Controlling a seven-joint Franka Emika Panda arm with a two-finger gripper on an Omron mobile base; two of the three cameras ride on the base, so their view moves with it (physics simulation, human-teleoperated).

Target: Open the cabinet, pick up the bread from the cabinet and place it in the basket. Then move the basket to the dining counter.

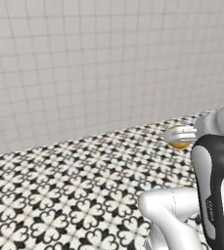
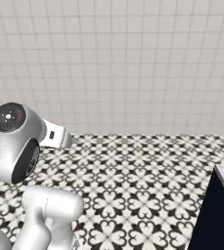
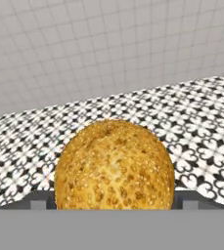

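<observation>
Bread (image 3: pixel 114 165), a round golden-brown bun w/ a speckled crust, is seen close up in the hand view, centred between the finger tips of the gripper (image 3: pixel 114 204). Jaws are set wide and closed on the bun's sides; bread is held clear of the floor. In the left base view, bread (image 1: pixel 180 143) is seen at the gripper (image 1: pixel 178 135) near the right edge, above the patterned black-and-white floor tiles (image 1: pixel 74 195). Grey tiled wall (image 2: pixel 133 58) is seen behind. A navy counter corner w/ a pale top (image 2: pixel 221 205) is seen at lower right of the right base view.
</observation>
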